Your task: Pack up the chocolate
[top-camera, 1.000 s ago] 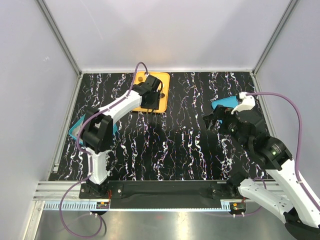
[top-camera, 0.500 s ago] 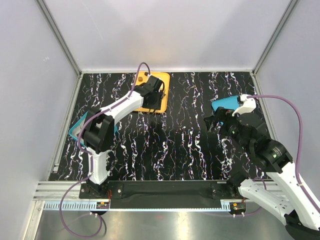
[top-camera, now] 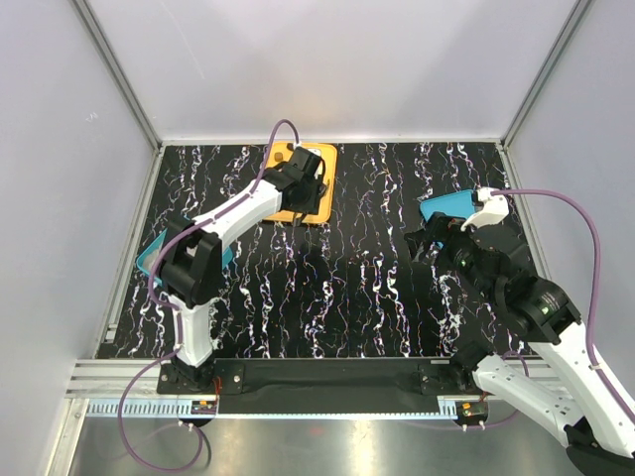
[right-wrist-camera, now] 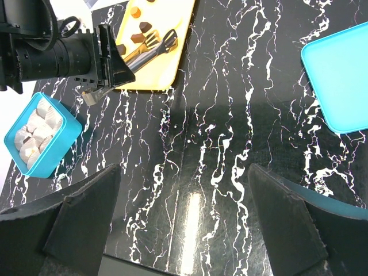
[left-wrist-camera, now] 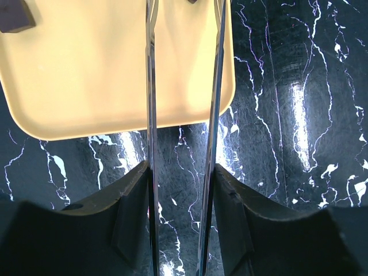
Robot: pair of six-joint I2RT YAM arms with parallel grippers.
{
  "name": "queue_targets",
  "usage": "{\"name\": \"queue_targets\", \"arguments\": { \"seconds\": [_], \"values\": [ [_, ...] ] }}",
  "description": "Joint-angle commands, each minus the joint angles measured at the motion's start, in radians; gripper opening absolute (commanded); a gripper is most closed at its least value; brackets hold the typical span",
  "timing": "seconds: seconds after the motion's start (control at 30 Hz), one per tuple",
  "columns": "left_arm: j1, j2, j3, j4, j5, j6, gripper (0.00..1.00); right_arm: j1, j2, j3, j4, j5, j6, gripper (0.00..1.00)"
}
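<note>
- bench (top-camera: 377,297): black, streaked all over with thin white marble veins.
- tray (right-wrist-camera: 167,69): orange-yellow, washed out to a pale cream-yellow in the left wrist view.
- chocolate (right-wrist-camera: 138,37): dark brown pieces, with one amber-orange piece among them.
- box (right-wrist-camera: 57,150): teal walls, with white pleated paper cups inside.
- flat panel (right-wrist-camera: 339,80): plain teal, no pattern.
- tongs (left-wrist-camera: 150,86): mirror-bright silver.
- left tool (left-wrist-camera: 181,178) and right tool (right-wrist-camera: 184,169): matt black.
- left arm (top-camera: 238,208) and right arm (top-camera: 541,382): white shells with black joints.
- cable (top-camera: 541,189): purple.
</note>
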Motion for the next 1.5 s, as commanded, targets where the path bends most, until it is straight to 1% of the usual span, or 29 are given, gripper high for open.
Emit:
{"name": "queue_targets", "arguments": {
  "seconds": [0.0,0.3,0.47,0.8,0.93,1.03,1.1,1.33,1.47],
  "values": [
    [-0.004,0.006,0.043,0.049,-0.023,0.023,0.48,0.005,-0.009,0.000,0.032,0.004,0.005,1.00],
    [-0.006,0.026,0.054,0.040,0.007,0.035,0.46,0.005,-0.009,-0.001,0.039,0.014,-0.003,1.00],
    [-0.006,0.041,0.060,0.032,-0.002,0.046,0.43,0.005,-0.014,-0.004,0.035,0.013,0.003,1.00],
    [-0.006,0.086,0.100,0.012,-0.014,0.061,0.42,0.002,-0.037,-0.012,0.023,0.019,0.008,1.00],
    [-0.007,0.076,0.094,0.004,-0.010,0.060,0.39,0.005,-0.043,-0.010,0.019,0.027,0.006,1.00],
    [-0.010,0.043,0.084,-0.014,-0.020,0.058,0.38,0.005,-0.046,-0.009,0.017,0.027,0.009,1.00],
    [-0.013,0.024,0.078,-0.029,-0.025,0.055,0.34,0.004,-0.052,-0.009,0.020,0.025,0.009,1.00],
    [-0.021,-0.100,0.072,-0.108,-0.031,0.012,0.31,0.005,-0.090,-0.026,0.035,0.010,0.012,1.00],
    [-0.021,-0.176,0.066,-0.219,-0.048,-0.021,0.29,0.005,-0.116,-0.046,0.043,-0.030,0.012,1.00]
  ]
}}
